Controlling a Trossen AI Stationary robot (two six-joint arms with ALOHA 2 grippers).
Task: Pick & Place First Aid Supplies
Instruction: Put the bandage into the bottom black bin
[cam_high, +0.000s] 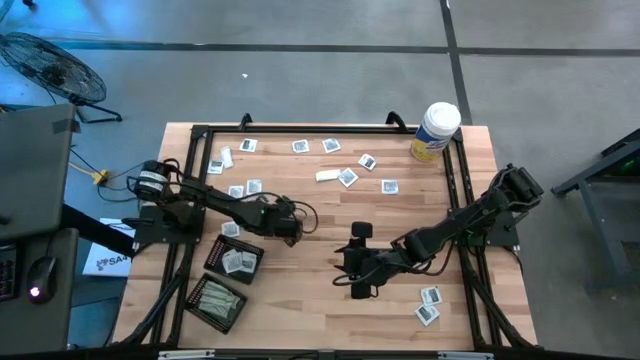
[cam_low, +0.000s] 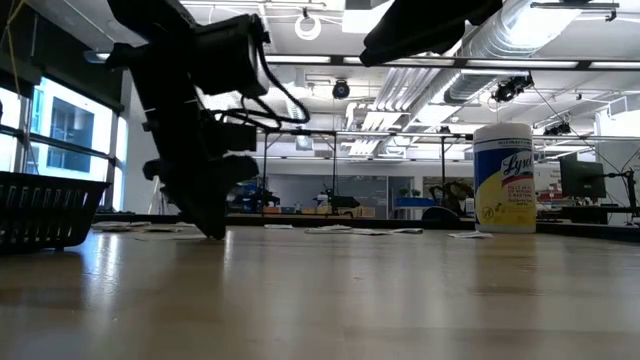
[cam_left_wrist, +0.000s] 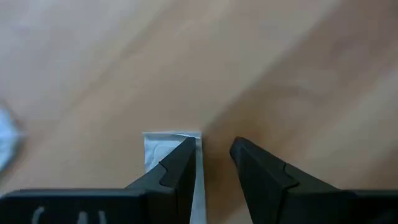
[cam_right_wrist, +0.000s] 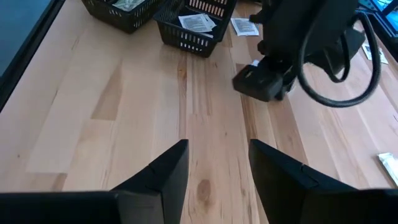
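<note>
Two dark arms are shown over a wooden tabletop (cam_high: 300, 300), the left arm reaching toward the centre from the left edge and the right arm from the right edge. A white canister with a yellow label (cam_high: 435, 131) stands upright at the far right corner. Two black mesh trays (cam_high: 224, 285) are placed near the left front, each containing packets. The left end effector (cam_left_wrist: 211, 160) is seen pointed down at the tabletop with its fingers (cam_left_wrist: 177, 168) partly apart; a square white packet (cam_left_wrist: 169, 148) lies flat beneath one fingertip, and whether it is gripped cannot be told. The right end effector (cam_right_wrist: 217, 163) is held above bare wood near the centre, fingers apart and holding nothing. Most first aid supplies (cam_high: 347, 177) are scattered along the far side; two more packets (cam_high: 429, 304) lie near the right front.
</note>
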